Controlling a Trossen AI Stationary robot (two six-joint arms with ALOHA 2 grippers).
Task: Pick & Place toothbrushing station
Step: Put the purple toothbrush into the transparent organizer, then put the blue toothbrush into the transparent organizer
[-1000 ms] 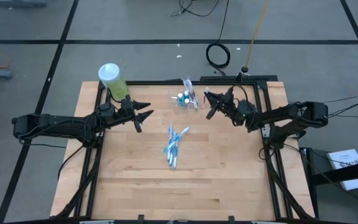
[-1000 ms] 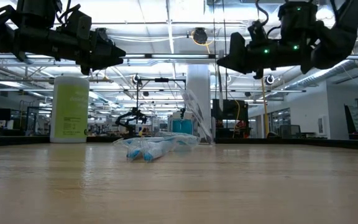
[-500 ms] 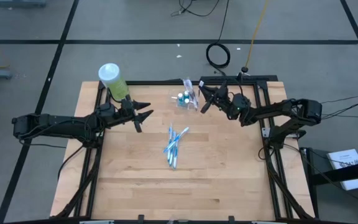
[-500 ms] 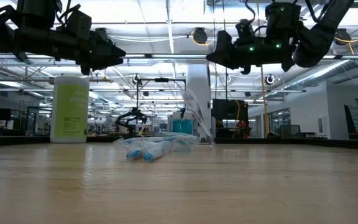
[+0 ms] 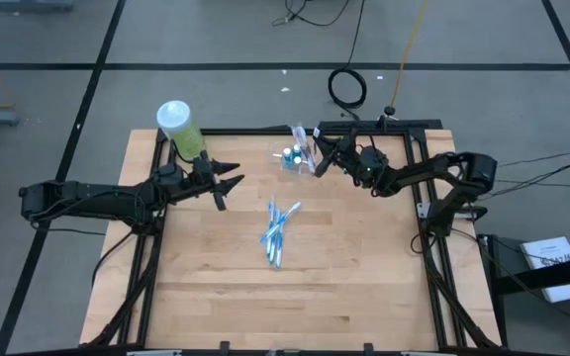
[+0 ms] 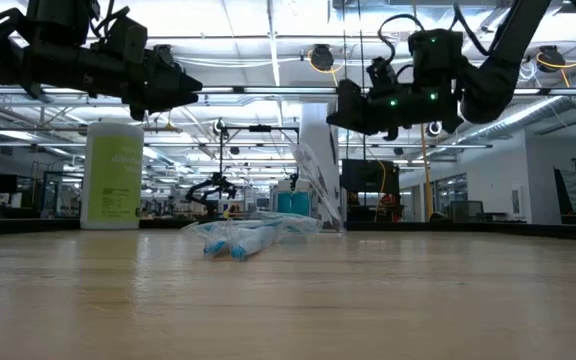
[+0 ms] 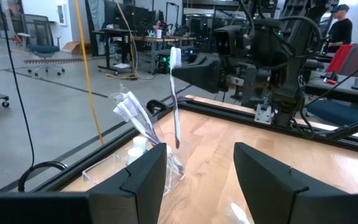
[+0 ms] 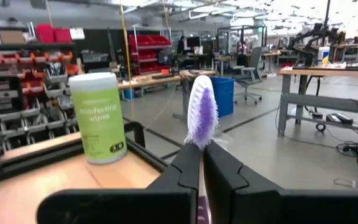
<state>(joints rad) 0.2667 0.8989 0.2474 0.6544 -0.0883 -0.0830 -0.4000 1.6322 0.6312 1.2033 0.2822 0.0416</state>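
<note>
Pale, matt wood with fine grain for the table [image 5: 344, 287], framed in black metal. Clear, glossy plastic for the cup [image 7: 135, 171] on it. In that cup, 2 toothbrushes [image 7: 132, 115] with white bristles. Beside the cup, held upright, a purple toothbrush [image 8: 201, 115] with soft-looking bristles. Matt dark plastic on the right gripper [image 8: 201, 163]. Smooth light-green plastic on the bottle [image 8: 98, 115], white cap.

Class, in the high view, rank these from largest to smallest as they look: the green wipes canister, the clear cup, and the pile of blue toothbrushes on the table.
1. Pile of blue toothbrushes, the longest spread.
2. Green wipes canister.
3. Clear cup, clearly smaller than the canister.
</note>
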